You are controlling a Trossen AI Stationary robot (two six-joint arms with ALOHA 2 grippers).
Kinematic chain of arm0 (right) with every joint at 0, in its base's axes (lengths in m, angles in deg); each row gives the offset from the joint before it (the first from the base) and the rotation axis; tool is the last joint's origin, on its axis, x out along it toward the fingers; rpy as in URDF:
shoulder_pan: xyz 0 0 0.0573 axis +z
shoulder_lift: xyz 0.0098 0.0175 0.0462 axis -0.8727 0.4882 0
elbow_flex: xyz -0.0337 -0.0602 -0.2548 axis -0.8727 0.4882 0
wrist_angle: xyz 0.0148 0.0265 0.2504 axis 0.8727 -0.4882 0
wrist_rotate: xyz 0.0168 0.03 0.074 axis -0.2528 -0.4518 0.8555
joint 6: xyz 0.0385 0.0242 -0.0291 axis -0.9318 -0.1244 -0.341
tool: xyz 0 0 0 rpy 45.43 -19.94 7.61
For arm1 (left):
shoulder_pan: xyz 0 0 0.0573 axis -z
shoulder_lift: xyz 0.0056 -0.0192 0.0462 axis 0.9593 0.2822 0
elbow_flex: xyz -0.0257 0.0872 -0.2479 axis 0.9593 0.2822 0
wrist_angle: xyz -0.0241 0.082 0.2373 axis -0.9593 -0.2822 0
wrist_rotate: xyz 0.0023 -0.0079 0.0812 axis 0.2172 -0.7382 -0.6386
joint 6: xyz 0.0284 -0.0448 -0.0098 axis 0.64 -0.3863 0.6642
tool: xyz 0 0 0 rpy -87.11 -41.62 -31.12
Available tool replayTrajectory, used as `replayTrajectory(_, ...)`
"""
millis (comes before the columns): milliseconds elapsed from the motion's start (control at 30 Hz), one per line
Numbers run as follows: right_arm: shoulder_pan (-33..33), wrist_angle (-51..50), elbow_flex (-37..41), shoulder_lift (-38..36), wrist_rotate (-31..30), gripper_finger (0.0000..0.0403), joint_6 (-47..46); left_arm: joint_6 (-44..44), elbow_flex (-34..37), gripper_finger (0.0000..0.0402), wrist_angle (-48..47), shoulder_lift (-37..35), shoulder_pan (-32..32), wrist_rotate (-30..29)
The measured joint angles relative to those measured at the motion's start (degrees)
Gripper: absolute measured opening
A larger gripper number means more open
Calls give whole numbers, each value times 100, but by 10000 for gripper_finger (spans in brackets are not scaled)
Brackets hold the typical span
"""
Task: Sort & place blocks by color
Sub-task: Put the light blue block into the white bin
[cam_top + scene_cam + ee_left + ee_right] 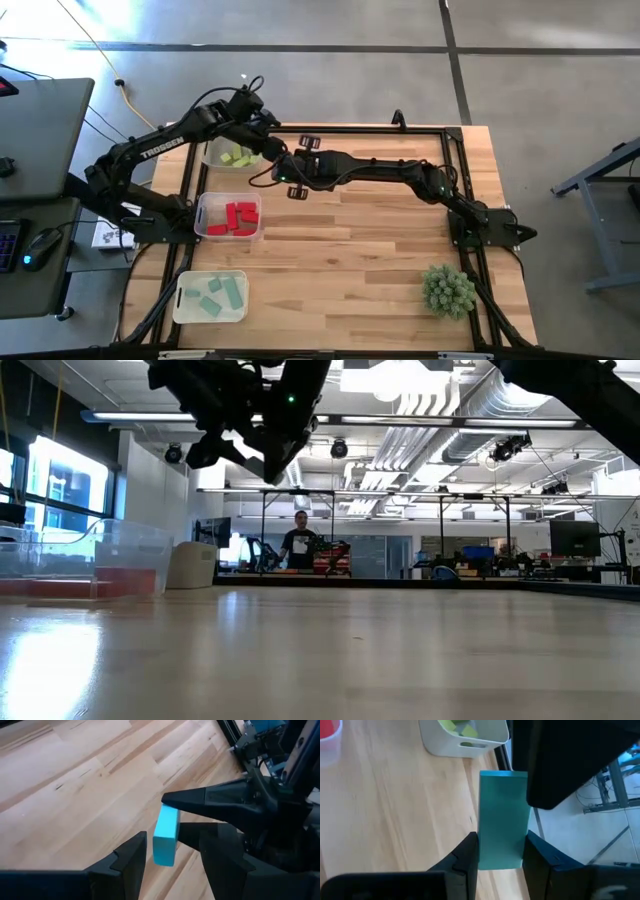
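A teal block (166, 839) hangs in the air above the table's back left, with my right gripper (501, 840) shut on it. In the right wrist view the teal block (503, 810) stands upright between that arm's two fingers. My left gripper (172, 851) is open, its fingers either side of the same block with gaps showing. In the high view the left gripper (270, 148) and the right gripper (287, 168) meet beside the bin of yellow-green blocks (238, 156). Red blocks (237, 217) and teal blocks (217, 295) lie in two other bins.
Three bins line the table's left side: yellow-green bin (214, 160), red bin (203, 207), teal bin (184, 300). A spiky green plant ball (447, 290) sits at the front right. A dark frame rail (370, 129) borders the table. A person (300, 546) stands far off in the room.
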Motion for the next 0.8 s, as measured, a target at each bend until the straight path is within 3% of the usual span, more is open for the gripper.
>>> replayTrajectory(467, -57, 359, -63, -105, 98, 92, 70, -267, -20, 167, 52, -13, 0, 62)
replayTrajectory(800, -98, 362, -63, -107, 258, 92, 25, -177, -17, 83, 9, -9, -2, -3)
